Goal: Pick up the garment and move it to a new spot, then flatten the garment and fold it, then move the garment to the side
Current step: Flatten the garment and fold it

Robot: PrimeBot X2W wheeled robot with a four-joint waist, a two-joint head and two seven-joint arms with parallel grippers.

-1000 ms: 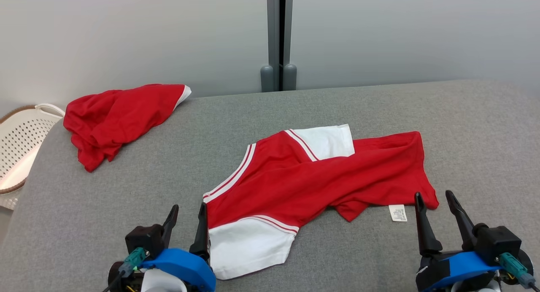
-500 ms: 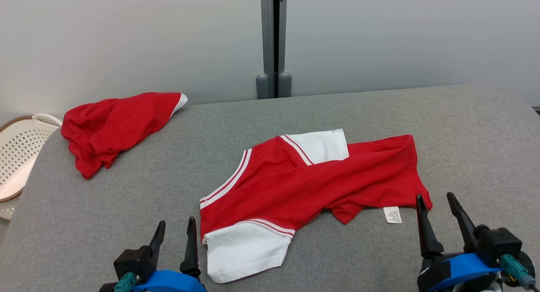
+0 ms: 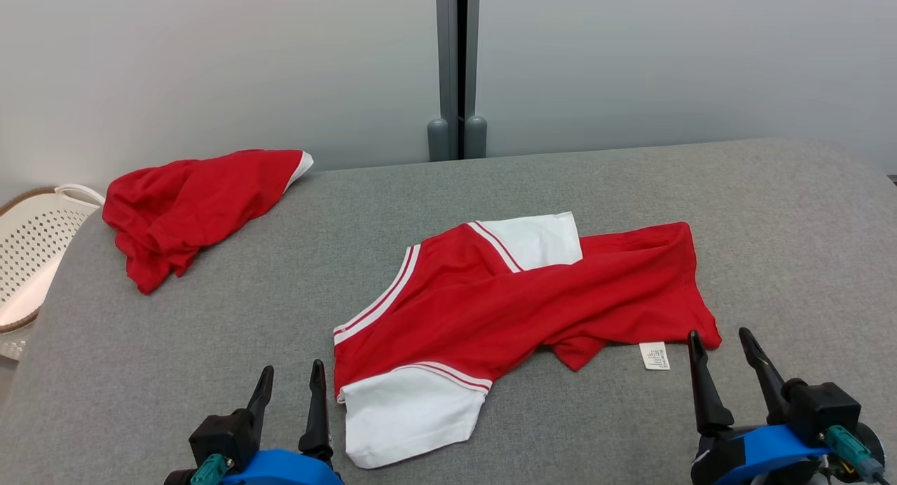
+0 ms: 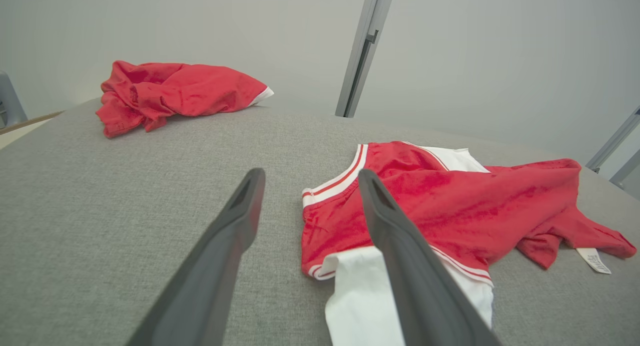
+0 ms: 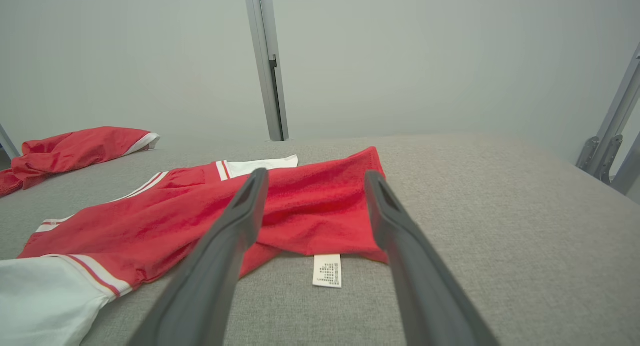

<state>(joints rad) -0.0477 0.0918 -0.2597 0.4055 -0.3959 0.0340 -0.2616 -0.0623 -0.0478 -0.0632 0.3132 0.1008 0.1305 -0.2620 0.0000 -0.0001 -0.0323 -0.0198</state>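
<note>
Red-and-white garment (image 3: 518, 303) lies rumpled mid-frame on the grey table (image 3: 175, 345); left gripper (image 3: 291, 367), lower left, spread and empty just beside its white end; right gripper (image 3: 719, 333), lower right, likewise spread, empty; second red cloth (image 3: 189, 205) bunched upper left.

Right hand (image 5: 316, 173), fingers (image 5: 235, 221) apart, near red-and-white garment (image 5: 165, 221) on grey surface (image 5: 500, 226).

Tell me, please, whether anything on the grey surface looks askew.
The red and white garment lies twisted across the middle of the grey surface, its body bunched in diagonal folds, and its care label sticks out at the near hem. A second red garment sits crumpled at the far left corner.
</note>
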